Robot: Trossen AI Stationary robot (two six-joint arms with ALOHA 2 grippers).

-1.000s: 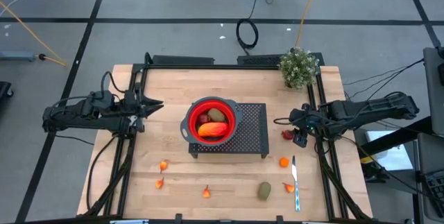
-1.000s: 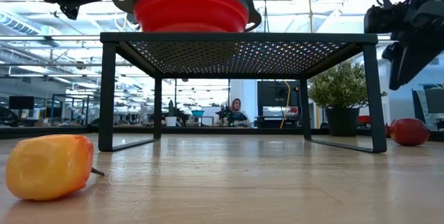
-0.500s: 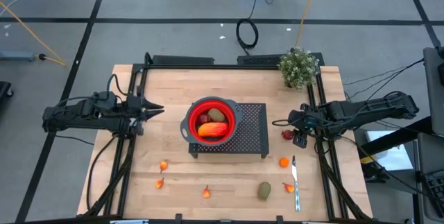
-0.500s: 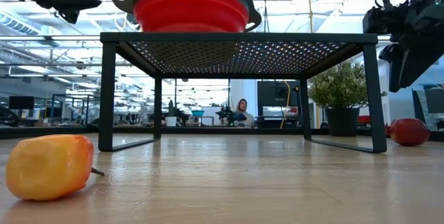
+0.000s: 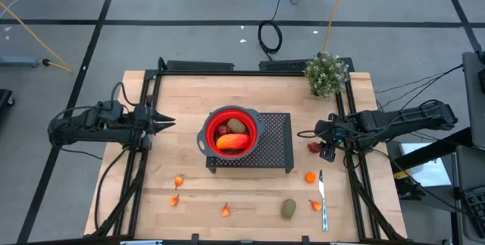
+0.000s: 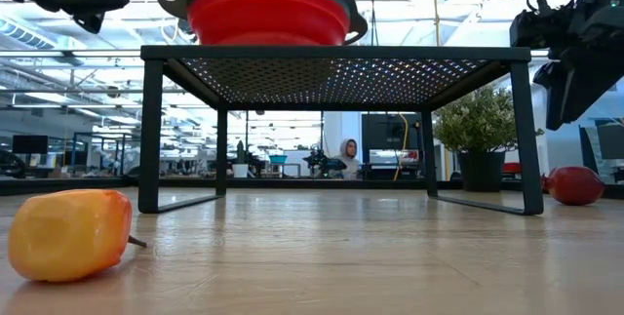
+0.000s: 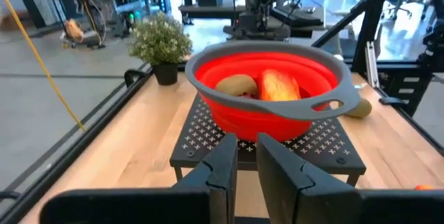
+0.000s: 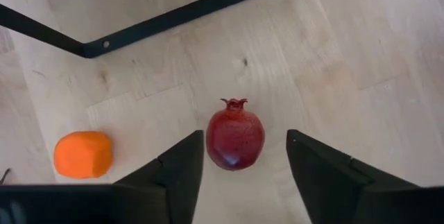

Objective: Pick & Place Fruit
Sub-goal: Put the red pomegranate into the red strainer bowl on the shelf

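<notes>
A dark red round fruit (image 8: 235,139) lies on the table's right side (image 5: 314,147). My right gripper (image 8: 244,158) hangs open above it, one finger on each side, touching nothing. A red bowl (image 5: 229,116) stands on a black mesh stand (image 5: 276,142) and holds a long orange piece (image 7: 279,85) and a brownish-green oval (image 7: 236,84). My left gripper (image 7: 246,156) is slightly open with nothing in it; it hovers left of the bowl (image 5: 168,123), pointing at it. A second brownish-green oval (image 5: 289,208) and small orange bits (image 5: 310,177) (image 5: 179,180) lie near the front edge.
A potted plant (image 5: 326,74) stands at the far right corner. A silver utensil with a light-blue handle (image 5: 322,199) lies at the front right. More orange bits (image 5: 225,211) (image 5: 316,205) (image 5: 174,200) sit along the front; one (image 6: 68,234) lies close to the low camera.
My left gripper has moved a little toward the table's front edge and slightly downward, still slightly open. My right gripper has stayed above the dark red fruit.
</notes>
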